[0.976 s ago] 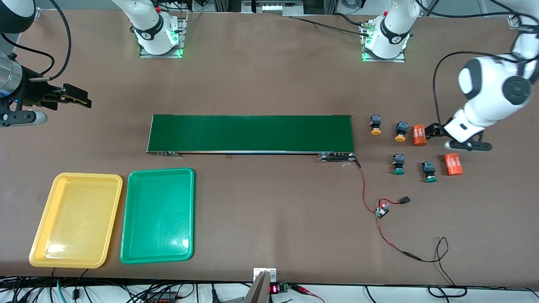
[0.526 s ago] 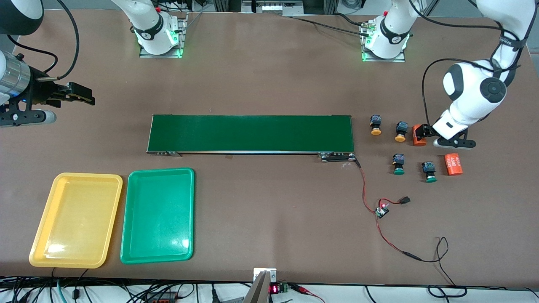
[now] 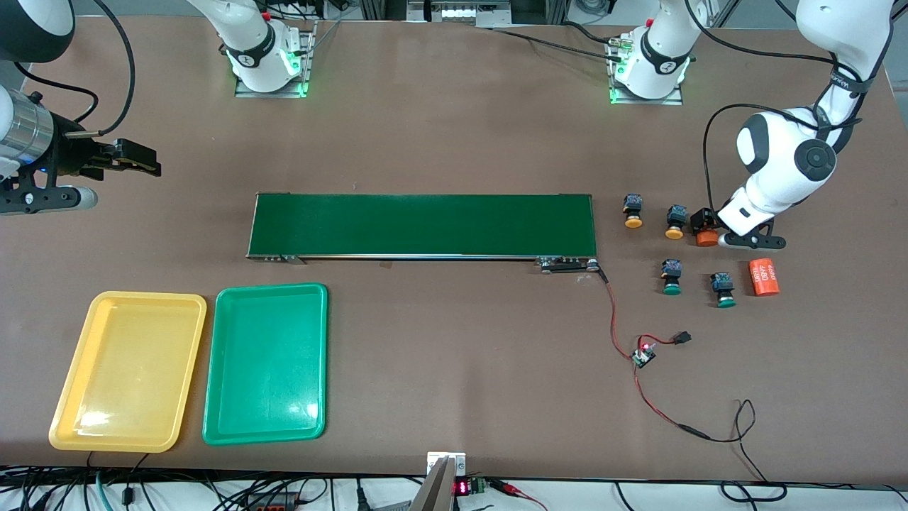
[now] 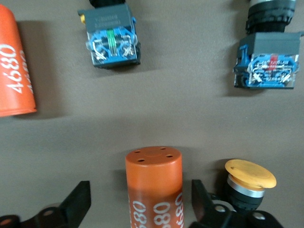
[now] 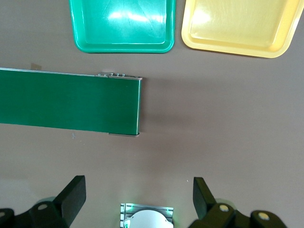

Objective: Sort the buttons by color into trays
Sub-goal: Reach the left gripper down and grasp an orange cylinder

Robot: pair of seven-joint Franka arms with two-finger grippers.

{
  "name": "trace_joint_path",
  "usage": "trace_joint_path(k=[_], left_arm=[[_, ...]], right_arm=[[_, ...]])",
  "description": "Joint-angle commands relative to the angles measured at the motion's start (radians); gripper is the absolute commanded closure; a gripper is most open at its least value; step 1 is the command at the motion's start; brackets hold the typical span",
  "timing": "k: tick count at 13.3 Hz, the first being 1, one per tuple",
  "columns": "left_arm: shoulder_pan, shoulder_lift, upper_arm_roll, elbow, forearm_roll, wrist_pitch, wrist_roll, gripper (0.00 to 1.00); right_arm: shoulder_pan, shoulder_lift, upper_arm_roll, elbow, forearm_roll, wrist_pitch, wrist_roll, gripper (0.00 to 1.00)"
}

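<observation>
Buttons [image 3: 673, 253] sit untouched on the tabletop [image 3: 454, 128], well apart from the trays [image 3: 191, 365], while our left gripper [image 4: 137, 204] straddles an orange cylinder [image 4: 154, 187], jaws wide around it. We should aim instead for the yellow-capped button [image 4: 249, 183] just beside it. Right gripper [image 5: 137, 202] waits, jaws wide.

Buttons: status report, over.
Left gripper down astride orange cylinder, fingers apart. Right gripper open, waiting at its table end. Four buttons unsorted; trays empty.
</observation>
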State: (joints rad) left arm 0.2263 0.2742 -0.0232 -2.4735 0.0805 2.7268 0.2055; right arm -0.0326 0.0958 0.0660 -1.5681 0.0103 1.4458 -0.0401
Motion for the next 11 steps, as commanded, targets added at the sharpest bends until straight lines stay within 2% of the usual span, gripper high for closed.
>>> trace_joint_path(k=[1,2,3,4,6,8,9,11], left_arm=[[0.016,0.026,-0.011,-0.001,0.016,0.014,0.015,0.47],[0.016,0.022,-0.011,0.001,0.016,0.013,0.017,0.61],[0.016,0.016,-0.011,0.002,0.016,0.011,0.017,0.70],[0.016,0.013,-0.011,0.004,0.016,0.008,0.015,0.74],[0.016,-0.025,-0.012,0.007,0.016,-0.002,0.017,0.75],[0.013,-0.073,-0.023,0.040,0.019,-0.077,0.050,0.75],[0.013,-0.076,-0.024,0.088,0.016,-0.123,0.099,0.75],[0.013,-0.084,-0.024,0.222,0.016,-0.310,0.150,0.75]], right_arm=[[0.002,0.002,0.001,0.010,-0.013,-0.018,0.009,0.00],[0.002,0.002,0.001,0.010,-0.013,-0.018,0.008,0.00],[0.002,0.002,0.001,0.010,-0.013,-0.018,0.008,0.00],[0.002,0.002,0.001,0.010,-0.013,-0.019,0.008,0.00],[0.000,0.002,0.001,0.010,-0.013,-0.019,0.006,0.00],[0.000,0.002,0.001,0.010,-0.012,-0.019,0.005,0.00],[0.000,0.004,0.001,0.010,-0.012,-0.019,0.003,0.00],[0.000,0.004,0.000,0.010,-0.012,-0.021,0.003,0.00]])
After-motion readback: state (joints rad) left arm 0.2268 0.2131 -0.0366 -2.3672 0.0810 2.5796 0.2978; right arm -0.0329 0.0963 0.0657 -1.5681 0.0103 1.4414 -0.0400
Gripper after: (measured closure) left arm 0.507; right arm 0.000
